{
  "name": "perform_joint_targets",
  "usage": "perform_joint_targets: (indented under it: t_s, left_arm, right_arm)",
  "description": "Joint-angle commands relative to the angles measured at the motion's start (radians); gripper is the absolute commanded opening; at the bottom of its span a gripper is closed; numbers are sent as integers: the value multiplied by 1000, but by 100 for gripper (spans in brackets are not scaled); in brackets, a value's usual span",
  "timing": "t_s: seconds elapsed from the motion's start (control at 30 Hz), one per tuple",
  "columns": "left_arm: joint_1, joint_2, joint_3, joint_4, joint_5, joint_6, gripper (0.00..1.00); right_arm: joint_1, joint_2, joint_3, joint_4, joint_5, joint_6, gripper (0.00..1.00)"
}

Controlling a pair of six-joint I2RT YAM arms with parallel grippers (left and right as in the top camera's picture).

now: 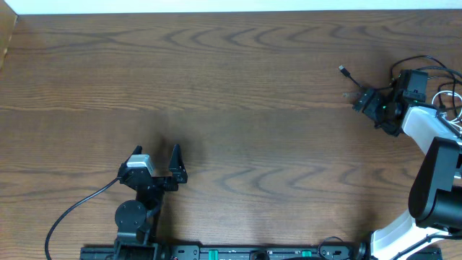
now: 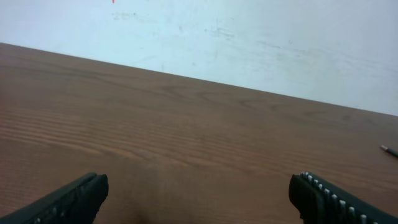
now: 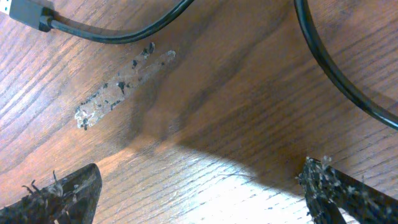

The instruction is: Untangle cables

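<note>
The black cable's plug (image 1: 343,71) lies at the far right of the table, and its cord runs back toward the right arm. In the right wrist view the plug (image 3: 25,12) and cord (image 3: 124,34) lie ahead of the jaws, and another black stretch (image 3: 336,81) curves on the right. The white cable (image 1: 446,95) loops at the right edge behind the arm. My right gripper (image 1: 365,105) (image 3: 199,199) is open and empty, low over the wood just short of the black cord. My left gripper (image 1: 156,153) (image 2: 199,199) is open and empty, far from both cables.
A pale scuffed residue mark (image 3: 118,87) is on the wood near the plug. The black plug tip also shows far off in the left wrist view (image 2: 388,149). A thick black arm wire (image 1: 72,209) trails at the front left. A white wall (image 2: 249,37) lies beyond the table's far edge.
</note>
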Motion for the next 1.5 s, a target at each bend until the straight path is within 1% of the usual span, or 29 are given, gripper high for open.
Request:
perform_joint_targets:
  t_s: [0.0, 0.87, 0.97, 1.1, 1.23, 1.4, 1.47]
  left_arm:
    - [4, -4, -14, -43, -35, 21, 98]
    - [4, -4, -14, -44, -35, 21, 98]
    - [4, -4, -14, -44, -35, 21, 98]
    - [4, -4, -14, -44, -35, 21, 98]
    - [4, -4, -14, -43, -35, 21, 98]
    - [4, -4, -14, -44, -35, 21, 98]
    - [4, -4, -14, -44, -35, 21, 98]
  right_arm:
    - [5, 43, -24, -17, -24, 23, 99]
    - [6, 40, -24, -17, -24, 23, 99]
    - [6, 17, -26, -18, -24, 23, 99]
    - [6, -89, -51, -17, -24, 23, 99]
    - [6, -243, -93, -17, -24, 23, 99]
    - [6, -470, -183, -17, -24, 23, 99]
    - [6, -585, -248, -17, -24, 23, 99]
